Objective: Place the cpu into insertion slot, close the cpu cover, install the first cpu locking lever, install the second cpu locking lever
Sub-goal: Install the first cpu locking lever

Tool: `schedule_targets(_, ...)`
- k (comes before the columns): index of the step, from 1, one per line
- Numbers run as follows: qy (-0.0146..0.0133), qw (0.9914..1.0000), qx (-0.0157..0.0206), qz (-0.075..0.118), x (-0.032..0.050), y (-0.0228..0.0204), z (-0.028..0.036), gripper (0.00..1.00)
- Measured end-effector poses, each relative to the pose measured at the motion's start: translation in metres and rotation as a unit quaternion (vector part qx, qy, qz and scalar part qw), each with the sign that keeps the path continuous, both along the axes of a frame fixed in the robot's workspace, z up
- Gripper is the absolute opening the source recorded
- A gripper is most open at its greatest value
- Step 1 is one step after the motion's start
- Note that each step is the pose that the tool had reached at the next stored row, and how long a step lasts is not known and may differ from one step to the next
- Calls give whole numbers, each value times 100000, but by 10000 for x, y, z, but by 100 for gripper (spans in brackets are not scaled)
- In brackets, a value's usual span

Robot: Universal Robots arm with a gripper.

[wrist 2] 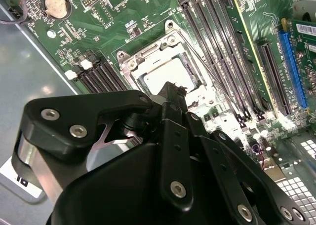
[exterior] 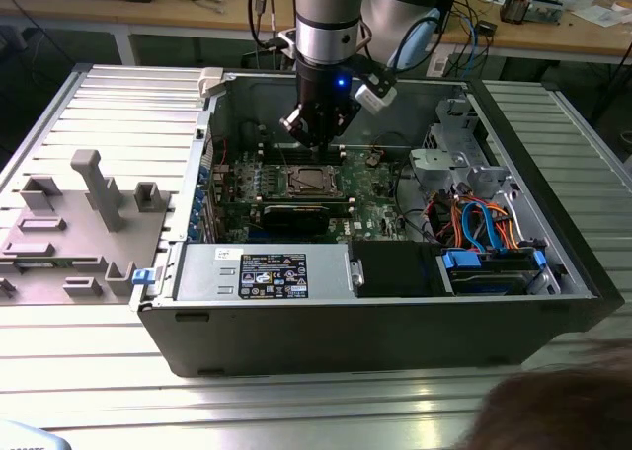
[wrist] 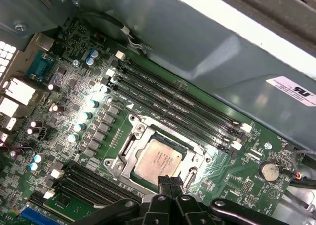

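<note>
The cpu (wrist: 157,161) lies flat in its socket on the green motherboard (wrist: 94,136), its dull silvery top showing in both wrist views (wrist 2: 168,73). Around it the cpu cover (wrist: 129,145), a silvery frame with a square window, lies down flat over the socket (wrist 2: 132,62). A thin wire lever (wrist 2: 205,77) runs along one side of the socket. My gripper (wrist: 170,181) hovers just beside the socket edge, black fingertips pressed together and holding nothing (wrist 2: 173,92). In the exterior view the gripper (exterior: 318,134) hangs inside the open computer case, just behind the socket (exterior: 311,181).
Black memory slots (wrist: 177,109) flank the socket on two sides. A coin battery (wrist: 270,170) sits nearby. A black card (exterior: 291,216), power supply (exterior: 267,270) and cabled drive cages (exterior: 484,223) fill the case. A grey fixture (exterior: 79,223) lies at the exterior view's left.
</note>
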State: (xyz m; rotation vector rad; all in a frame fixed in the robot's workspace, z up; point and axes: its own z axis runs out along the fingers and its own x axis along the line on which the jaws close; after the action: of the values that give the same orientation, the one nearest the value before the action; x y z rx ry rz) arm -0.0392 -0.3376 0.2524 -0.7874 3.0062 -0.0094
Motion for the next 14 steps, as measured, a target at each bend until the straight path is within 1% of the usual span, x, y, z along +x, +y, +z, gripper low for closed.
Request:
schedule_targets(4,-3,99998,0,-575,0,0,0,11)
schedule_targets(7,-2,99991,-2,-1354,0,0,0,11)
schedule_targets(9,-2,99966,1,-2603,0,0,0,11)
schedule_targets(14,-2,99907,1,-4319,0,0,-1,11)
